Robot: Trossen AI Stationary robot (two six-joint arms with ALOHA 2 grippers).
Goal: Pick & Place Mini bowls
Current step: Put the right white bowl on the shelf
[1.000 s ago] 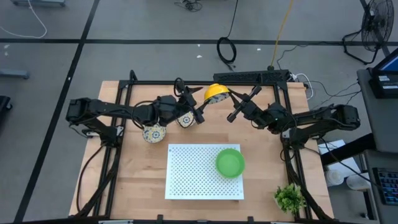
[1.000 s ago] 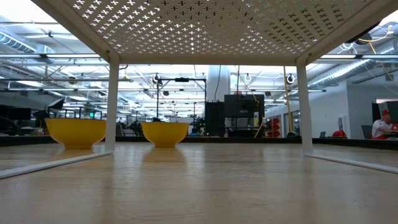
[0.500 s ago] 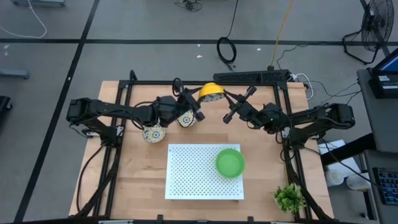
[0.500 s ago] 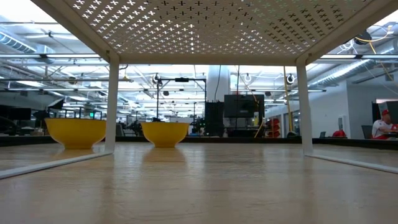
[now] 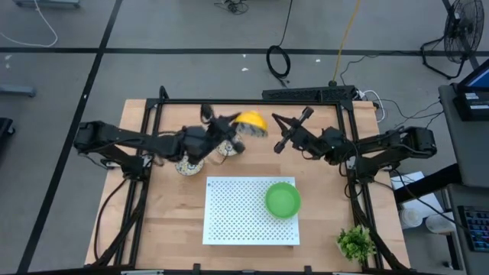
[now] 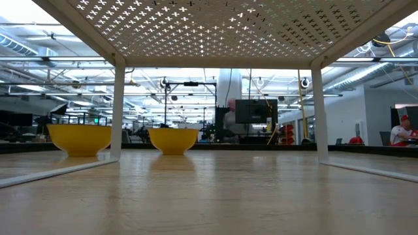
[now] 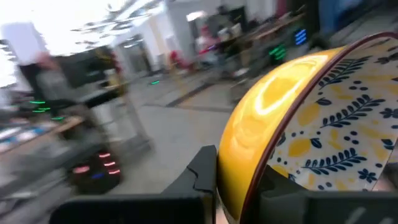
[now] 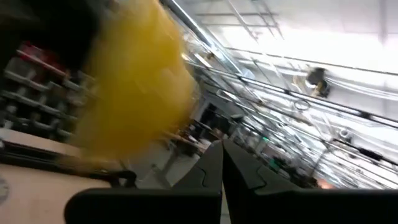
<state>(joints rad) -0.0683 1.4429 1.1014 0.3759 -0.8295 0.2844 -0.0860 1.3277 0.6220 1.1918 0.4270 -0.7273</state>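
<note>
My left gripper [image 5: 235, 131] is shut on a mini bowl [image 5: 252, 122], yellow outside and white inside with blue leaves and yellow lemons [image 7: 336, 137], above the table's far middle. Two more patterned mini bowls [image 5: 187, 164] [image 5: 226, 149] stand on the table partly under my left arm; the low view shows their yellow sides [image 6: 78, 138] [image 6: 173, 140]. A plain green mini bowl [image 5: 283, 200] sits on the white perforated rack [image 5: 229, 214]. My right gripper [image 5: 284, 134] is shut and holds nothing, just right of the held bowl, which is a yellow blur [image 8: 137, 81] in its wrist view. My left gripper has the bowl by its rim [image 7: 258, 177], one finger on the yellow outer wall [image 7: 202, 171] and the other on the patterned inner side. The fingers come from the table's left. The bowl is tipped on edge and held clear of the table.
A black frame [image 5: 229, 101] runs along the table's far and side edges. The rack's white legs [image 6: 117, 111] [image 6: 318, 111] stand on the table. A small leafy plant [image 5: 355, 243] is at the near right corner. People show in the room beyond.
My left gripper has shut on the yellow-backed bowl's rim and drawn it a little toward the table's left and near side; the bowl has tipped further on edge. My right gripper has stayed shut and shifted slightly left.
</note>
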